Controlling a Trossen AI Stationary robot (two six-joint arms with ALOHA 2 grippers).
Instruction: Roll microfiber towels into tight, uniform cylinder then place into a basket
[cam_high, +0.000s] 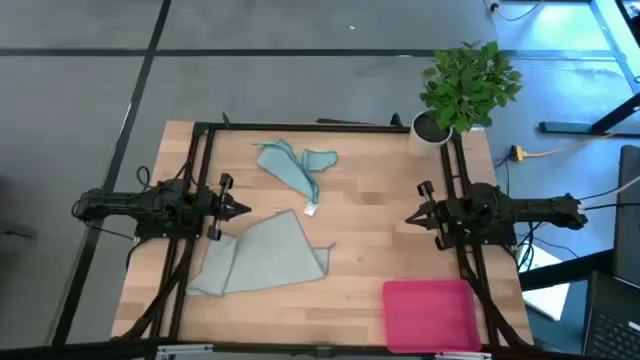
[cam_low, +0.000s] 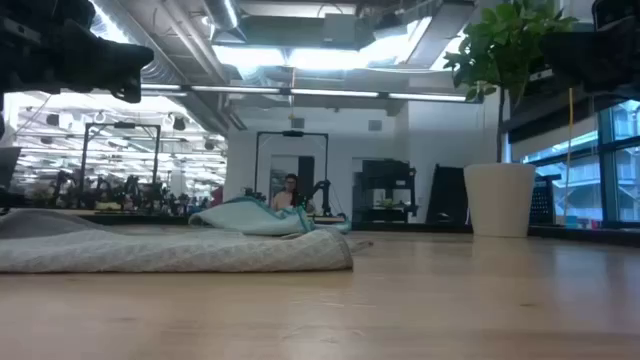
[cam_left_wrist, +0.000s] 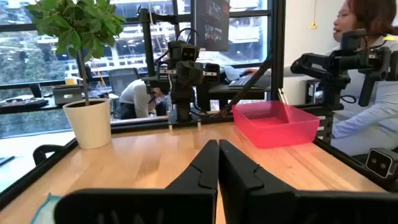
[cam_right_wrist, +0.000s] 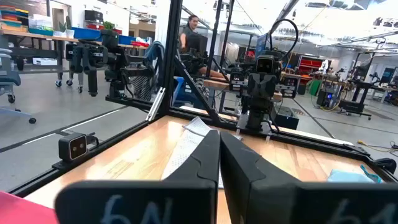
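Observation:
The teal-blue towel (cam_high: 295, 166) lies crumpled at the table's far middle, its white tag (cam_high: 311, 209) toward the near side. The larger grey-green towel (cam_high: 262, 257) lies loosely folded on the table at the near left; it also shows in the low view (cam_low: 170, 248). The pink basket (cam_high: 430, 313) stands at the near right corner and shows in the left wrist view (cam_left_wrist: 275, 122). My left gripper (cam_high: 244, 209) is shut and empty above the table's left side, just beyond the grey-green towel's far corner. My right gripper (cam_high: 410, 217) is shut and empty above the right side.
A potted plant in a white pot (cam_high: 440, 125) stands at the far right corner. Black frame rails (cam_high: 300, 127) run along the table's far edge and sides. Bare wood lies between the towels and the basket. People sit beyond the table.

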